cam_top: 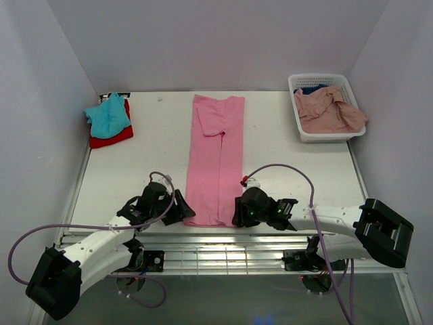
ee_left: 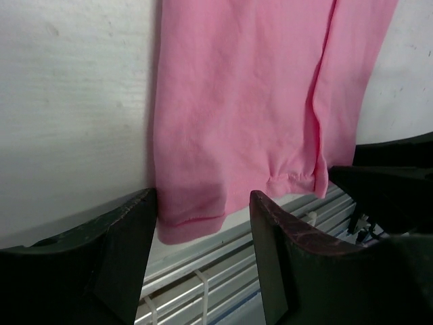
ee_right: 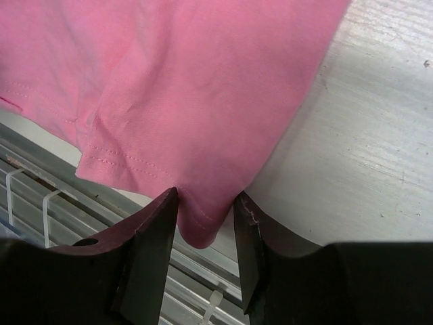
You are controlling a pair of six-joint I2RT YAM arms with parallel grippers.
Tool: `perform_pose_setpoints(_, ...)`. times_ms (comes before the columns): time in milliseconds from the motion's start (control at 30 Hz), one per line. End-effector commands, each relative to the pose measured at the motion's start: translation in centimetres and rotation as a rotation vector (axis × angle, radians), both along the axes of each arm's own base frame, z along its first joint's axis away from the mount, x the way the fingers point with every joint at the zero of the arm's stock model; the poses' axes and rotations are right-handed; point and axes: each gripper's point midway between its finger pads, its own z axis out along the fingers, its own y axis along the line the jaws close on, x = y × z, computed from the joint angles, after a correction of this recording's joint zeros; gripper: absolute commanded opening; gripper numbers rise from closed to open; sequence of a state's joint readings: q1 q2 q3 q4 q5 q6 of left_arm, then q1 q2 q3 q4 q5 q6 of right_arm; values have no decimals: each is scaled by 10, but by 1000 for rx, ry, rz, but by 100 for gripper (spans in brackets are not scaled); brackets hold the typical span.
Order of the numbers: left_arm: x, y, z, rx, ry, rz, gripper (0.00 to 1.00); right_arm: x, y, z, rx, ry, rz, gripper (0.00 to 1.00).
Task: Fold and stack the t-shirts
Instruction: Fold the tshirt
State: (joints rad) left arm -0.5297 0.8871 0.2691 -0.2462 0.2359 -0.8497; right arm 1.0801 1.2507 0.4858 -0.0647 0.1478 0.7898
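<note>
The bright pink t-shirt (cam_top: pixel 216 162) is lying as a long folded strip, well left of the white basket (cam_top: pixel 325 136). Its near hem corners are sitting between the parted, unclamped fingers of the left gripper (ee_left: pixel 203 206) and right gripper (ee_right: pixel 206 203). Five shirts are showing: salmon t-shirt (cam_top: pixel 328 112) and dark blue t-shirt (cam_top: pixel 311 89) inside the basket, teal t-shirt (cam_top: pixel 108 116) lying on the red t-shirt (cam_top: pixel 115 139) far left of it.

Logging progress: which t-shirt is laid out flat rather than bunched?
The bright pink t-shirt, stretched long in the middle of the table. The teal t-shirt and red t-shirt lie heaped far left; the salmon-pink t-shirt is crumpled in the white basket.
</note>
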Motion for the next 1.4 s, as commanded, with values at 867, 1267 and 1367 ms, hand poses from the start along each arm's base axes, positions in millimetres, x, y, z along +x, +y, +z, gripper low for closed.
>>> perform_pose_setpoints(867,-43,28,-50,181,130,99,55,-1,-8,-7,-55,-3,-27,30)
perform_pose_setpoints(1267,-39,27,-50,197,104,81,0,-5,-11,-4,-49,-2,-20,8)
perform_pose_setpoints(1367,-35,21,-35,176,70,62,0,-7,-9,4,-43,-10,-6,8)
